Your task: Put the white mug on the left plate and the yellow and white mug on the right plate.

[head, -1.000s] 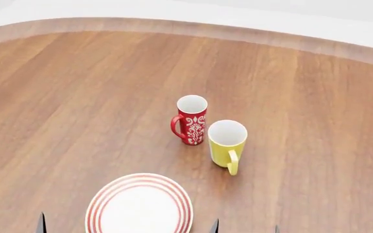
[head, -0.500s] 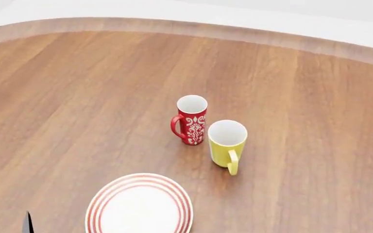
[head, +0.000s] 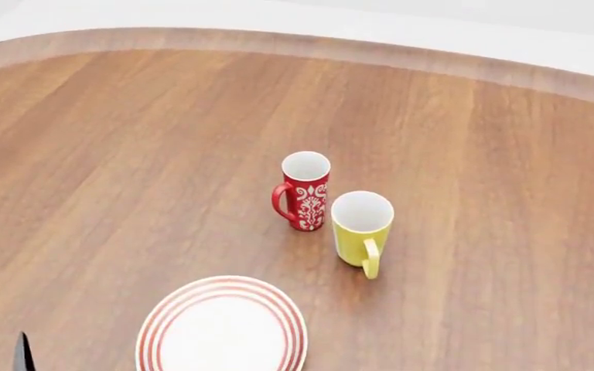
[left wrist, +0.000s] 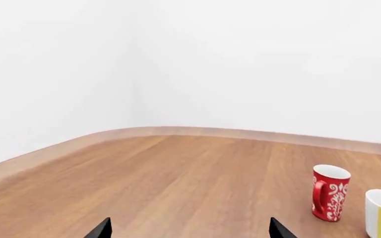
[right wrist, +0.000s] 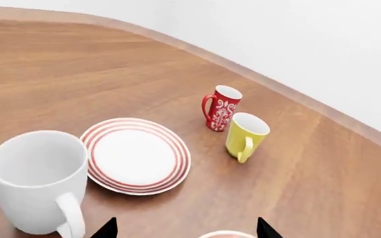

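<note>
Right wrist view shows the white mug [right wrist: 39,181] upright on the table [right wrist: 58,64], just left of the left plate [right wrist: 136,155]. Farther right, the yellow and white mug [right wrist: 247,136] stands beside a red mug [right wrist: 222,107]. Both grippers are spread wide, holding nothing.

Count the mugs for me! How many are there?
3. The white mug stands beside the left plate; the red mug and the yellow and white mug stand together farther back. More may be out of view.
</note>
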Motion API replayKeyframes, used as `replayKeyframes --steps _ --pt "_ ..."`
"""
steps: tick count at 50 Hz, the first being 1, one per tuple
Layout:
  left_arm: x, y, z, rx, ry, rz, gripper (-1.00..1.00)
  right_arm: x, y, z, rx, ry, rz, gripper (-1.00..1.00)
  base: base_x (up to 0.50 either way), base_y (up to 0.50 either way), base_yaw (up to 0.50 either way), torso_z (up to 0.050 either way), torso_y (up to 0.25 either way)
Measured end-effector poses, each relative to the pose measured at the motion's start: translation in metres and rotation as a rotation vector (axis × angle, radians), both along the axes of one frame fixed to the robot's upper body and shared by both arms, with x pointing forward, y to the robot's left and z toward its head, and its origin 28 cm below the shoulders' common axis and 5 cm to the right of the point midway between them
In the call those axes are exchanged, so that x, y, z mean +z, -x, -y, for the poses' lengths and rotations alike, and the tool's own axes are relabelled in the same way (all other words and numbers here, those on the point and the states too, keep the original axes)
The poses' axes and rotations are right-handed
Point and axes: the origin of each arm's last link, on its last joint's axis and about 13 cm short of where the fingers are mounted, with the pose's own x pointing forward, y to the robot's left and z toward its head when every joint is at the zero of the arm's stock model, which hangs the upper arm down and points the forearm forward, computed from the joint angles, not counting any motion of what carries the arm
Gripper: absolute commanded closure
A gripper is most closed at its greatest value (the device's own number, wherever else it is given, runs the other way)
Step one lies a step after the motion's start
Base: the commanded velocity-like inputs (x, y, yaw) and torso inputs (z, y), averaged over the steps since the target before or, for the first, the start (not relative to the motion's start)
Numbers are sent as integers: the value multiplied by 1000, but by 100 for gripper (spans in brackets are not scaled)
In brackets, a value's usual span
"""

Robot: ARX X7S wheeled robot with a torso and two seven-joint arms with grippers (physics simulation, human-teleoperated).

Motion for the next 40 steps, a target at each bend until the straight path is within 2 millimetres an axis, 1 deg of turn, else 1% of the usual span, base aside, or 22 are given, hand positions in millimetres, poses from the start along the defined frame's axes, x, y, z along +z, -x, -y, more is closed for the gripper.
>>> replayKeyframes --steps 9,17,27,40 --pt "2 1 -1 5 7 6 -100 1 3 -4 107 3 -61 -100 0 0 0 0 0" --pt "4 2 -2 5 16 14 -100 -3 -5 -6 190 -3 -111 -100 0 0 0 0 0" --pt "5 1 -3 6 22 24 -100 -9 -22 -3 264 -25 -167 -100 0 0 0 0 0" --pt "6 1 -4 12 24 35 -100 -9 -53 4 276 -20 -207 -100 0 0 0 0 0"
